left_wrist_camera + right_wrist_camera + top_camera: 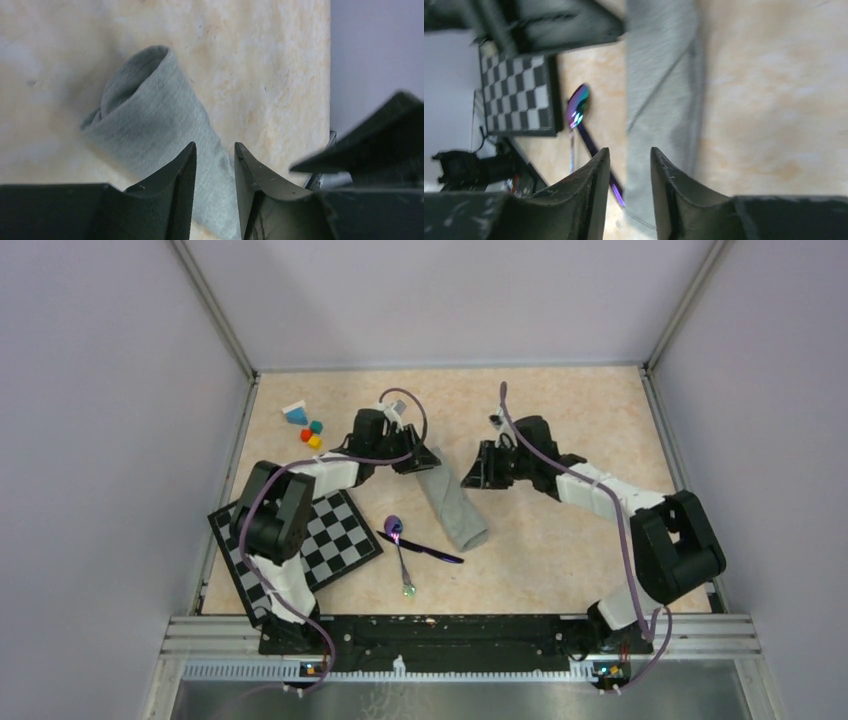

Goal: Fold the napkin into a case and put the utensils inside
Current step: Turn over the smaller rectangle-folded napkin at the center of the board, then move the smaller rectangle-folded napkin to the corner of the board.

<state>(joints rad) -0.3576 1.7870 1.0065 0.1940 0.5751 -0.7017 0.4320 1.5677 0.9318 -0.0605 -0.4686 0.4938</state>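
The napkin (455, 502) lies on the table folded into a narrow grey-green case, slanting from far left to near right. My left gripper (415, 462) hovers over its far end; in the left wrist view the jaws (215, 150) stand apart, open, with the cloth (150, 110) lying beneath the gap. My right gripper (472, 475) is just right of the case, open and empty (629, 152), beside the cloth (664, 75). The spoon (400, 540) and the dark straight utensil (425, 550) lie crossed on the table, left of the case's near end. Both also show in the right wrist view: spoon (577, 106), stick (591, 146).
A black-and-white checkered board (320, 540) lies at the near left, partly under the left arm. Small coloured blocks (308, 428) sit at the far left. Grey walls enclose the table on three sides. The two grippers are close together over the case.
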